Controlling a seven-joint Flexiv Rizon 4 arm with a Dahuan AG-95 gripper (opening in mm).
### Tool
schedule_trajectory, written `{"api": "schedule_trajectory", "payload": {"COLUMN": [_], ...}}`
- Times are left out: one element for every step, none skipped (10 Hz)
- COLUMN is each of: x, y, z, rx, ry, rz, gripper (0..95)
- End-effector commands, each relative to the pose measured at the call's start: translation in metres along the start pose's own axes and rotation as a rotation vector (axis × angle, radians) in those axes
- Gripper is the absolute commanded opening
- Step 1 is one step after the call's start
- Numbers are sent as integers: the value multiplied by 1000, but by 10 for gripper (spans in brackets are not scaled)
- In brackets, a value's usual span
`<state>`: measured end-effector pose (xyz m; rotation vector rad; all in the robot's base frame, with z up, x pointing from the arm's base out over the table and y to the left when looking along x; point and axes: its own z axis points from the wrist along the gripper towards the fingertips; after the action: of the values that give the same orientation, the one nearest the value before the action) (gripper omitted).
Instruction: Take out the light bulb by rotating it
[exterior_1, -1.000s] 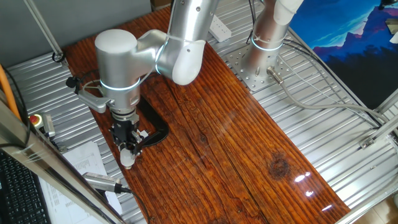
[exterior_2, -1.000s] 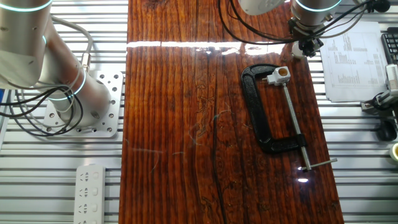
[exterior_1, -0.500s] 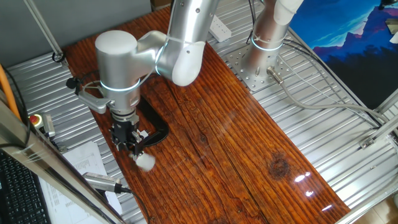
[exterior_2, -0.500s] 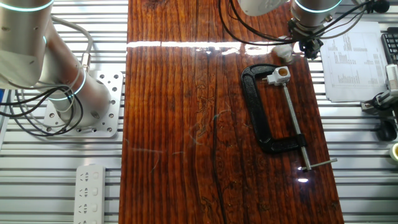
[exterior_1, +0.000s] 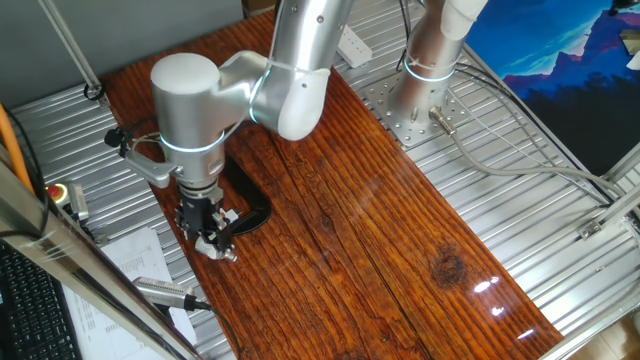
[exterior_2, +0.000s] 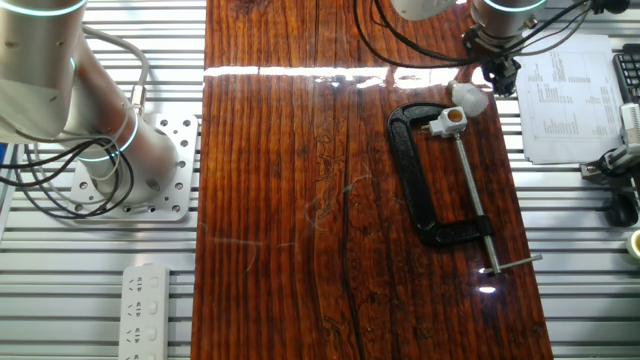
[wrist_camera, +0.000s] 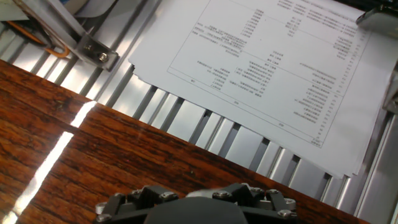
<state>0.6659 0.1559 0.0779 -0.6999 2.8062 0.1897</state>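
Light bulb has dropped from the claw.

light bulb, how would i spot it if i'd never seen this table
Find the black C-clamp on the wooden board. At its jaw sits a white socket block with an orange centre. The light bulb lies just beyond it: plain white, rounded.

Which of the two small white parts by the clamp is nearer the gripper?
The light bulb, the rounded one just past the clamp's end, beside the gripper. The square socket block with the orange centre sits farther off, in the black C-clamp.
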Motion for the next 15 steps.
{"api": "schedule_trajectory", "payload": {"x": [-1, -1, -1, -1, -2, -3, -5, -5, -4, 0, 6, 12, 19, 21, 24], "y": [-1, 0, 0, 0, 0, 0, 1, 0, -1, -3, -7, -11, -28, -43, -54], "z": [0, 0, -1, -1, -4, -9, -18, -26, -30, -36, -44, -49, -61, -68, -73], "rx": [1, 2, 1, 3, -7, -14, 22, 77, 80, 76, 77, 78, 84, 88, 93], "ry": [11, 19, 28, 49, 82, 122, 191, 226, 243, 264, 276, 280, 290, 308, 315], "rz": [6, 5, 8, 14, 53, 86, 101, 95, 106, 135, 149, 152, 132, 131, 144], "gripper": [570, 570, 570, 570, 380, 380, 190, 0, 0, 0, 0, 0, 0, 0, 0]}}
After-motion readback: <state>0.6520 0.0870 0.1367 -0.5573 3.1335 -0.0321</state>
